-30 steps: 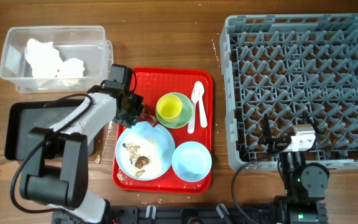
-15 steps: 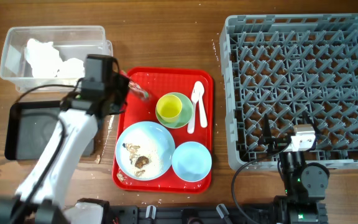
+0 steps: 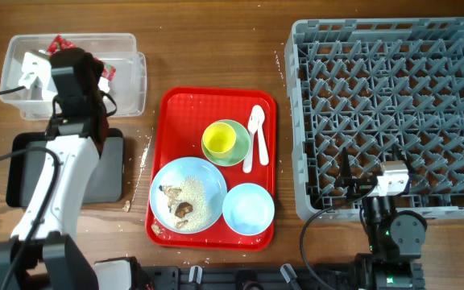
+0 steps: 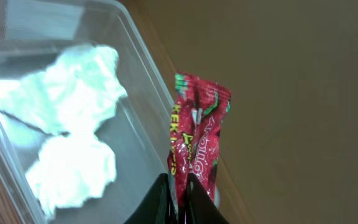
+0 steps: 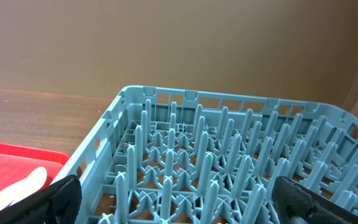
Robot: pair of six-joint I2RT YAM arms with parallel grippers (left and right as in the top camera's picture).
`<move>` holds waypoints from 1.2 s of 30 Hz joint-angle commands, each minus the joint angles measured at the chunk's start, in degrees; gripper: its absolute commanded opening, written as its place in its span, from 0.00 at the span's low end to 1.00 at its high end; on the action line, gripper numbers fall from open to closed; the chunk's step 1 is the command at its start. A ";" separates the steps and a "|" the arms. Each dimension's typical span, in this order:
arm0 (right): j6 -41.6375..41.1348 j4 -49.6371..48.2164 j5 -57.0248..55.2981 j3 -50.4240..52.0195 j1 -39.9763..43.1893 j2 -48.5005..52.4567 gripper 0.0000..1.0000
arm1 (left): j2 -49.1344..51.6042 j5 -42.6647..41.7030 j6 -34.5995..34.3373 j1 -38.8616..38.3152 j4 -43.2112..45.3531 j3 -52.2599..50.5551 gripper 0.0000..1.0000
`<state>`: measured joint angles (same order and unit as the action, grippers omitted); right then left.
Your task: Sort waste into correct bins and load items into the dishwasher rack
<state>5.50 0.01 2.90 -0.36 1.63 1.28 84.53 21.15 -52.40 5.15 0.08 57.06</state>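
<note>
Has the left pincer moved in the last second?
Yes: the left pincer went from the red tray up-left to the clear box, carrying the wrapper.

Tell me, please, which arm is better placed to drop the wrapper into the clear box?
Left. The left hand pinches the wrapper at the rim of the box, above the tissue. The right hand rests open at the rack, on the far side of the red tray.

clear box (image 3: 126,89) open above, tissue (image 4: 67,87) crowding its floor, upright pegs (image 5: 199,155) filling the rack (image 3: 293,121)
</note>
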 commanded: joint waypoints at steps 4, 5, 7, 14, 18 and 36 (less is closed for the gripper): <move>0.50 -0.15 -0.72 0.07 0.33 -0.26 1.00 | 6.23 -0.76 4.28 4.74 2.21 0.39 0.78; 0.52 -0.15 -0.72 0.04 0.33 -0.26 1.00 | 6.19 -0.76 4.26 4.72 2.36 0.39 0.84; 0.52 -0.15 -0.72 0.04 0.33 -0.26 1.00 | 5.53 -1.62 4.26 4.72 2.25 0.39 0.98; 0.52 -0.15 -0.72 0.07 0.33 -0.26 1.00 | -6.16 -20.02 4.20 4.72 -14.78 0.39 1.00; 0.50 -0.15 -0.72 0.04 0.33 -0.26 1.00 | -16.50 -29.05 4.17 4.72 -38.07 0.39 1.00; 0.50 -0.15 -0.72 0.04 0.33 -0.26 1.00 | -47.01 -33.75 4.20 4.72 -67.43 0.37 1.00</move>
<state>5.50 0.01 2.90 -0.36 1.63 1.28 37.65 -11.92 -48.69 9.76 -67.31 57.45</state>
